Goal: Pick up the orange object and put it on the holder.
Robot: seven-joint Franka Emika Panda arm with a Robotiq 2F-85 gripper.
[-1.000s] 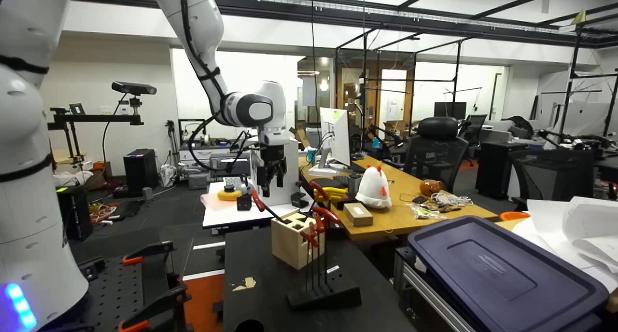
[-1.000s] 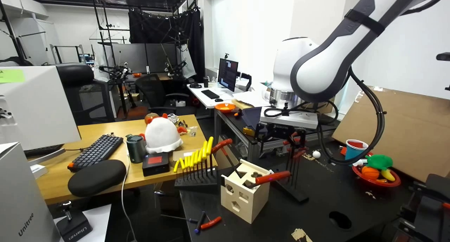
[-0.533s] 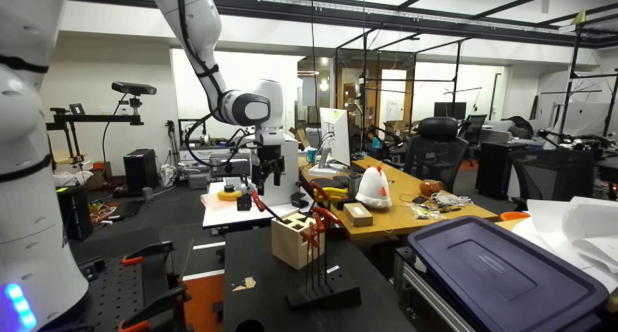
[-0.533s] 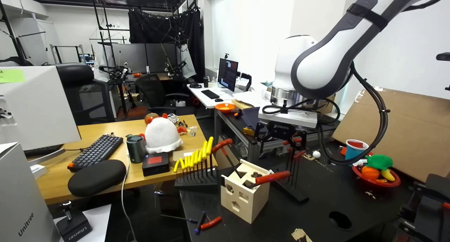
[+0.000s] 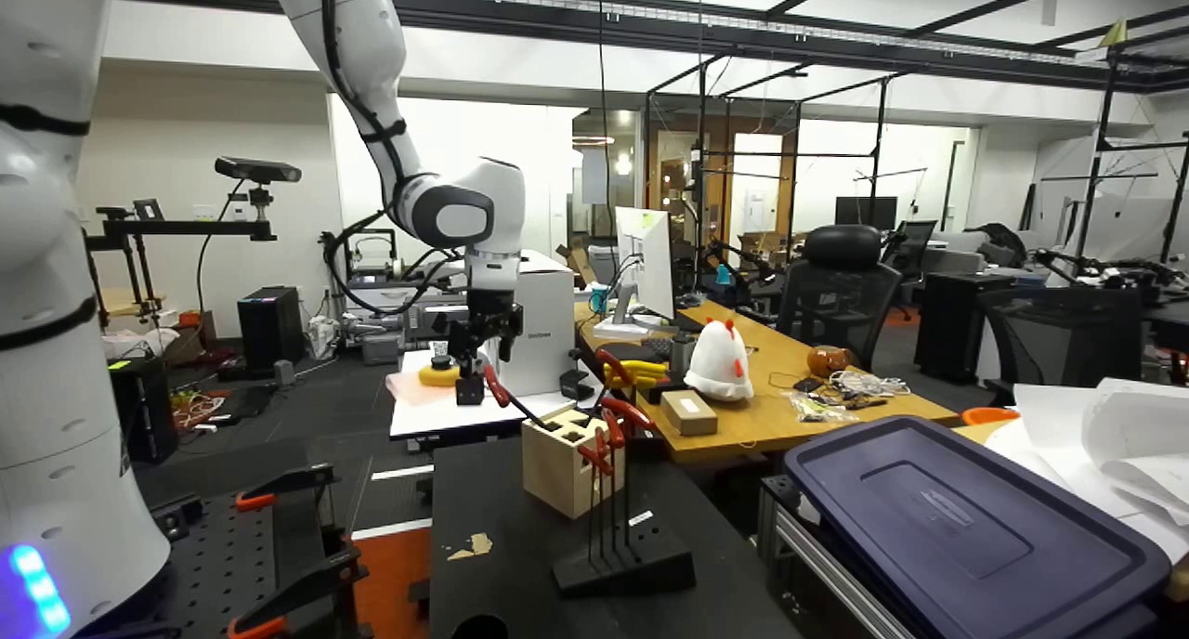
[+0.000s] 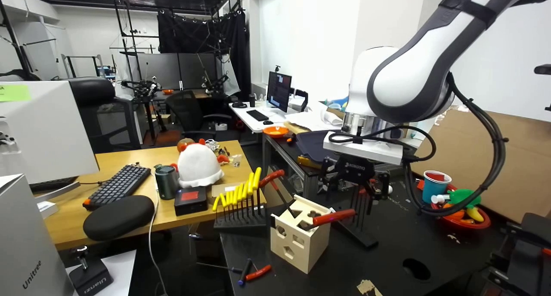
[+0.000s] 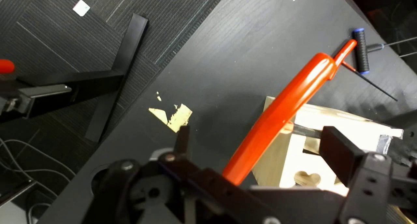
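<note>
The small, slim orange object (image 6: 259,272) lies on the black table beside a black-and-blue handle; it also shows in the wrist view (image 7: 347,51). The holder, a black stand with several red-handled keys, stands on the table; it shows in the exterior views. A larger orange-red handle (image 7: 277,119) on a dark shaft leans out of a pale wooden block with cut-out holes. My gripper (image 7: 257,133) is open above this handle, which crosses the view between the fingers. Whether the fingers are level with it, I cannot tell. One handle end is hidden behind the gripper.
The holder stands close to the block. A black stand of yellow-handled keys (image 6: 243,225) is on the block's far side. Another red handle (image 6: 272,177) leans from the block. A red bowl (image 6: 462,225) holds toys.
My gripper, still open, has moved sideways, to above the larger handle leaning out of the block. The objects on the table have not moved.
</note>
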